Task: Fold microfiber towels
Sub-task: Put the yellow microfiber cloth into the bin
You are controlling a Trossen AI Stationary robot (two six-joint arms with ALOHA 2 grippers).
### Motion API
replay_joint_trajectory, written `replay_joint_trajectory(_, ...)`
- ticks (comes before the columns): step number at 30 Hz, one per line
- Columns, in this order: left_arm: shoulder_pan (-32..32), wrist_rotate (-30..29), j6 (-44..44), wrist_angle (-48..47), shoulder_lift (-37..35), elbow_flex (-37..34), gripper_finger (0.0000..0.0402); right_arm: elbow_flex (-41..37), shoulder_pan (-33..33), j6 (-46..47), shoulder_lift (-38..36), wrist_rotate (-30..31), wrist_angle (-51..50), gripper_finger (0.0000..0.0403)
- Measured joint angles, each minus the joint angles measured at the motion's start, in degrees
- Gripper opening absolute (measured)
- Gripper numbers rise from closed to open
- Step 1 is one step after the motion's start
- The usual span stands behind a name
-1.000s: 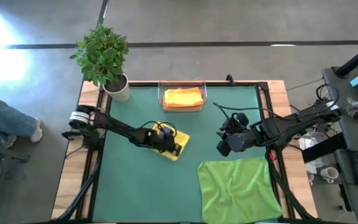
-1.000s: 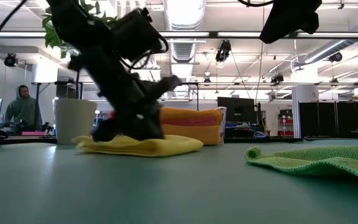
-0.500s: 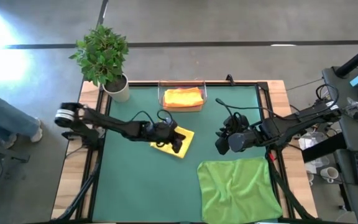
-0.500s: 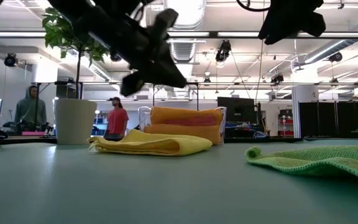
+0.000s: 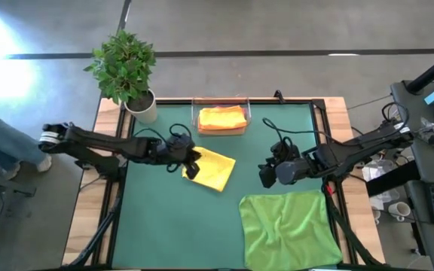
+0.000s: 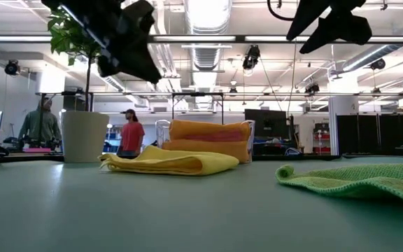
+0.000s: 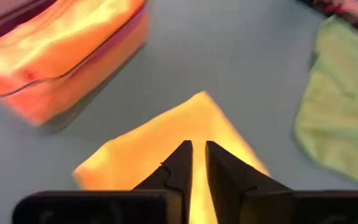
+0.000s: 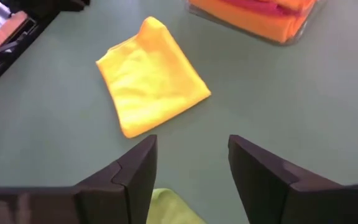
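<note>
A folded yellow microfiber towel [image 5: 214, 168] lies flat on the green mat [image 5: 164, 218], resting on its underside. My left gripper [image 5: 191, 167] hovers above the towel's left edge with a thin slit between its fingertips [image 7: 197, 152], holding nothing. My right gripper [image 5: 265, 175] hangs in the air to the right of the towel, open and empty [image 8: 191, 162]. A spread green towel [image 5: 288, 229] lies at the near right. Folded orange towels sit in a clear tray [image 5: 221, 119] at the far middle.
A potted plant [image 5: 130, 75] stands at the far left corner. In the low view, people [image 6: 130, 136] stand in the room behind the table. The green towel's rumpled edge [image 6: 289, 173] rises a little off the mat. Bare mat shows at the near left.
My left gripper has come up off the yellow towel and drawn back toward the table's left edge, rolling as it rose. The towel stays folded on the mat. My right gripper has stayed in place, rolled its wrist, and its fingers stand wider apart in the low view.
</note>
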Motion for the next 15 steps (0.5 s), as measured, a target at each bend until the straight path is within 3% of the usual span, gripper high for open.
replay_joint_trajectory(10, 0.0, -0.8, 0.0, -13.2, -6.1, -0.2, 0.0145, 0.0, 0.0, 8.8, 7.2, -2.0, 3.2, 0.0187)
replay_joint_trajectory(15, 0.0, 0.0, -0.2, -19.2, -7.2, -1.8, 0.0165, 0.0, 0.0, 16.0, 12.8, -4.6, 3.4, 0.0189)
